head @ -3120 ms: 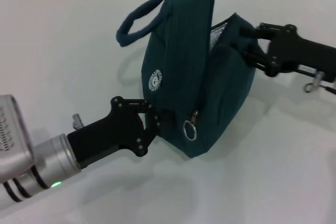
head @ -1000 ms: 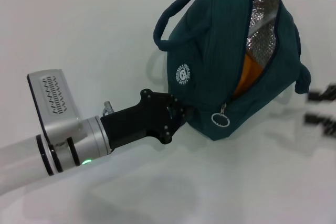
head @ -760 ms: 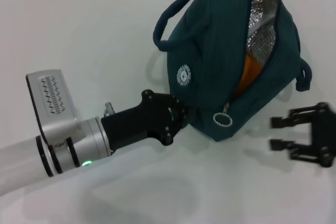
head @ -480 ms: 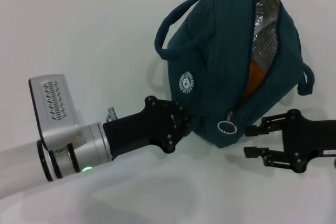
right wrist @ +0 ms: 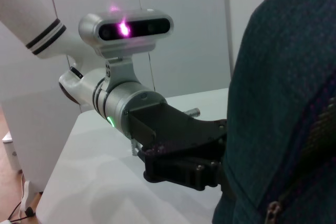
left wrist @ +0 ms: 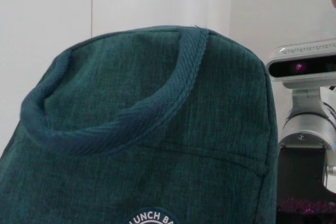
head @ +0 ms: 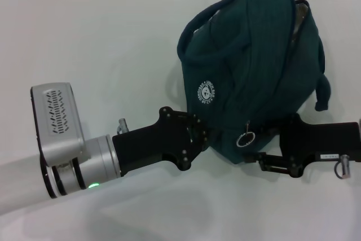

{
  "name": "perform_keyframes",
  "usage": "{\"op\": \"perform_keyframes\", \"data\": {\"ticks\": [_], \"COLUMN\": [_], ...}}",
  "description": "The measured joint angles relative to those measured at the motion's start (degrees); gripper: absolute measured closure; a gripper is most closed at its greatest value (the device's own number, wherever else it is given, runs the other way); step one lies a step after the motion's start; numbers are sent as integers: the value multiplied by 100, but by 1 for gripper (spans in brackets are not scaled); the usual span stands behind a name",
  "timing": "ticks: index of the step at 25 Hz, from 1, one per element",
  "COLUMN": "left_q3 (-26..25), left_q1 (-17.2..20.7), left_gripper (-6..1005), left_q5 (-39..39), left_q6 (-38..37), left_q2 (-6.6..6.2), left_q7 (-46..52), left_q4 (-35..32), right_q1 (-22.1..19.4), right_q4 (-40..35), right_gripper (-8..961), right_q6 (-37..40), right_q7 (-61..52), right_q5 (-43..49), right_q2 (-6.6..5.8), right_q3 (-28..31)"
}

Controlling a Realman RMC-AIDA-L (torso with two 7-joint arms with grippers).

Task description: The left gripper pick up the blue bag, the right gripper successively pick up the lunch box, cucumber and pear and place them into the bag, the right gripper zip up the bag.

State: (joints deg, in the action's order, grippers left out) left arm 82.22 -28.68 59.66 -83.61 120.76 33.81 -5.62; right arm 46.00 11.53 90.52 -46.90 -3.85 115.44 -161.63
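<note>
low down, left hand [head: 204,139] gripping blue bag [head: 254,77], right hand [head: 265,148] (parted) beside zip

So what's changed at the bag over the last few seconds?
The right gripper left the bag's far side, swung out and came in low by the ring pull. The blue bag's mouth, gaping a second ago with orange showing, has nearly closed. The left gripper stayed at its lower corner.
</note>
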Motion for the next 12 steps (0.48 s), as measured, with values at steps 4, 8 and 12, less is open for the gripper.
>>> {"op": "perform_keyframes", "data": {"ticks": [4,8,12], "left_q3": [51,152,165], "left_q1": [-31,-51,-59], "left_gripper": [945,945,945], "left_q5": [2,-9,-13], "left_q6": [-20,-35,-35], "left_q2": [0,1,1], "left_q7": [3,5,5], "left_q4": [-6,-44,-50], "right_q1": [22,19,-42], "right_q4": [-125,-154,-189], "right_gripper": [644,691,737], "right_q6": [-113,-153,-120], "right_q7": [-1,50,307], "right_q5": [21,-13,-32], "right_q2": [4,6,6], "right_q3": [-3,-1,18]}}
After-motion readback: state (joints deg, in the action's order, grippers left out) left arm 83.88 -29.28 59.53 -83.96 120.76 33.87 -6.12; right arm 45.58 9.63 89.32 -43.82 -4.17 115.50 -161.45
